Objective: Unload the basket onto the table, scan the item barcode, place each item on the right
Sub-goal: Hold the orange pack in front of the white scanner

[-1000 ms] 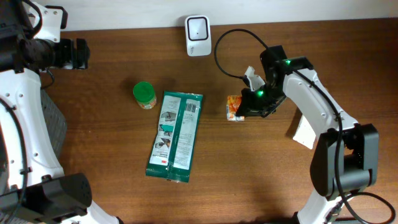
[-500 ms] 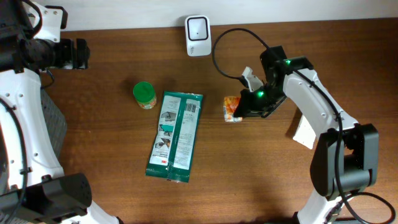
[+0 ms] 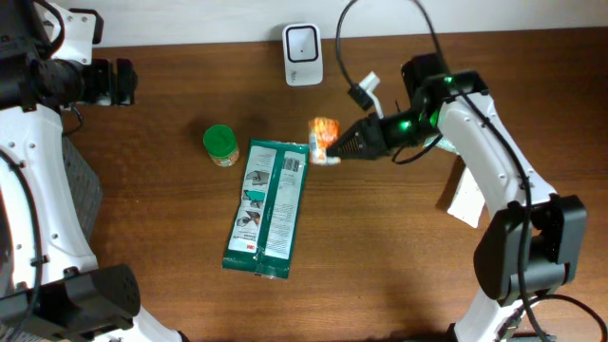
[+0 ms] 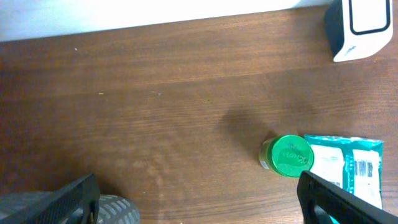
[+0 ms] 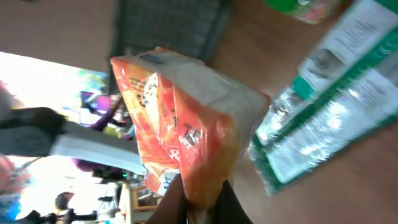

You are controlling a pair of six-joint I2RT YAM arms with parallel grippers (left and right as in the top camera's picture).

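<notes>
Pinching the small orange crinkled snack packet (image 3: 325,140) at one edge, the clamped right gripper (image 3: 338,152) apparently lifts it toward the white box-shaped scanner (image 3: 302,41) nearby ahead, likely to show its barcode. The left gripper (image 3: 120,82) waits wide open and empty, well apart.

Table (image 3: 171,237): dark brown, streaked wood grain.
Packet (image 5: 186,130): orange and red print, pale whitish top face.
Pouch (image 3: 269,207): dark green border, white panels, black barcode stripes at far end.
Jar (image 3: 220,144): bright green lid, yellowish body.
Scanner (image 3: 302,42): white shell, dark window.
Right arm (image 3: 480,133): white, black joints, green light.
Left arm (image 3: 28,180): white.
</notes>
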